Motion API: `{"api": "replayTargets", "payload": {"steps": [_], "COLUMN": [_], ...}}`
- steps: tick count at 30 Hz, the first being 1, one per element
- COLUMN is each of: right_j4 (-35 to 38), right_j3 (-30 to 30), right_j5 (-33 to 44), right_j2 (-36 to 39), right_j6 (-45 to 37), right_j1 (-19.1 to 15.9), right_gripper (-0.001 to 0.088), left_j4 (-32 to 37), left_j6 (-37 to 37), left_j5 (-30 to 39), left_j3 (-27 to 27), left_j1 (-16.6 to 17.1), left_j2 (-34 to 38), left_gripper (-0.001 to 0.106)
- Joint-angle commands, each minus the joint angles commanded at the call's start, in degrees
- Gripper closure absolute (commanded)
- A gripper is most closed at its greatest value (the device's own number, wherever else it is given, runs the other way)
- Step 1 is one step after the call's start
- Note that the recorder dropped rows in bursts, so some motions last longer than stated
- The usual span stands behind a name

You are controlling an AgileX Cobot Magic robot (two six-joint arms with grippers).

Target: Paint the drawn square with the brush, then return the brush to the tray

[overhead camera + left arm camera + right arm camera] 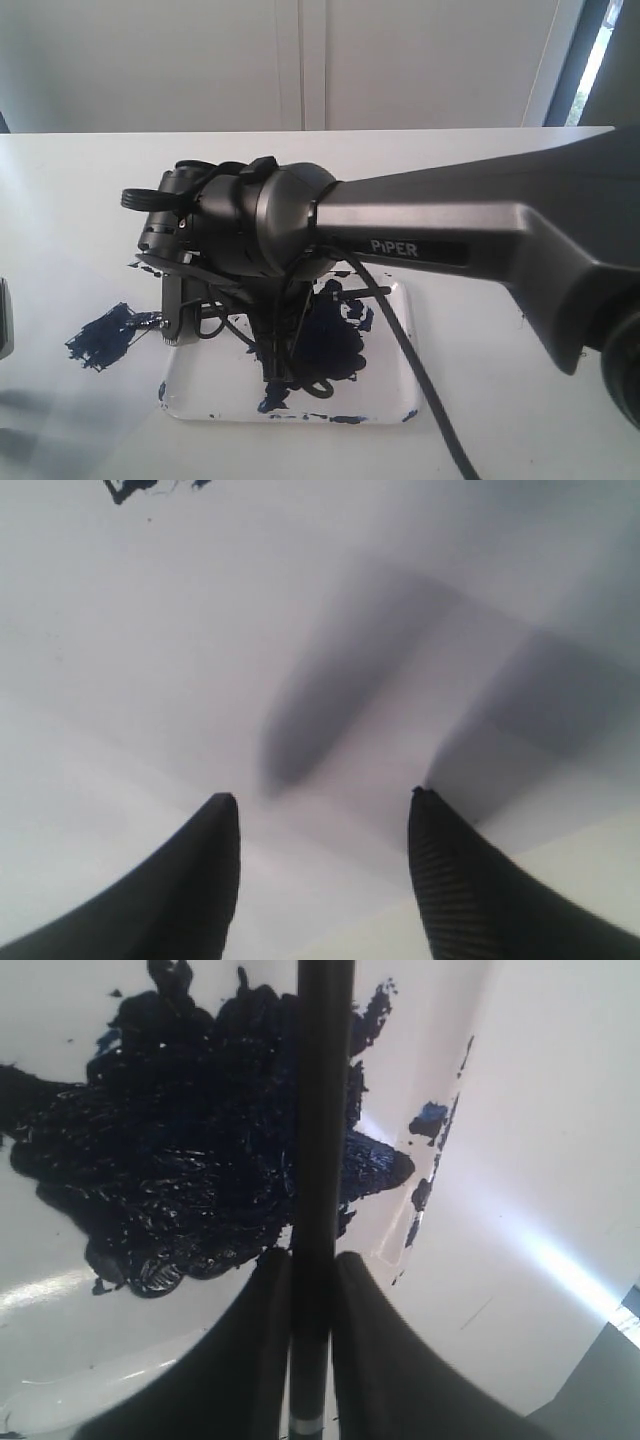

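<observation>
my right pincer (310,1260) is clamped tight on the brush (322,1110), one finger (262,1360) pressed to each side of the thin black shaft. a pale band (307,1425) shows on the shaft just behind the grip. in the right wrist view the brush runs straight out over the navy paint blot (190,1150) inside the tray (60,1300); its tip is clear of that paint. dark smears dot the tray wall (432,1120).

from the exterior view, the right arm (480,230) reaches across from 3 o'clock and its pincer (275,370) points down into the tray (210,390), near the middle, with the blot (335,345) just to its 3 o'clock side. the brush's bristles are over the white surface (70,200) at 9 o'clock of the tray, close beside its rim, covered in navy paint.

my left pincer (325,798) stands wide, both fingers (215,880) apart with nothing between them, above bare white surface (150,680) crossed by soft shadows.
</observation>
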Motion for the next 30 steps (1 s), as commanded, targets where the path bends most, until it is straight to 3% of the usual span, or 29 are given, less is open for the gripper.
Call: {"api": "replayTargets", "payload": {"steps": [8,20,30], "right_j4": [-3.98,-3.24,2.9], "right_j3": [0.0,0.0,0.0], "right_j5": [-1.36,-0.8,1.72], "right_j2": [-2.08,-2.41,-2.41], "right_j6": [2.13,3.43,1.54], "right_j1": [0.0,0.0,0.0], "right_gripper": [0.0868,0.0868,0.0868], "left_j4": [0.0,0.02,-0.13], "left_j6": [0.0,0.0,-0.12], "left_j5": [0.0,-0.1,-0.1], "left_j3": [0.0,0.0,0.0], "left_j1": [0.0,0.0,0.0], "left_j2": [0.0,0.0,0.0], "left_gripper": [0.049,0.049,0.049]}}
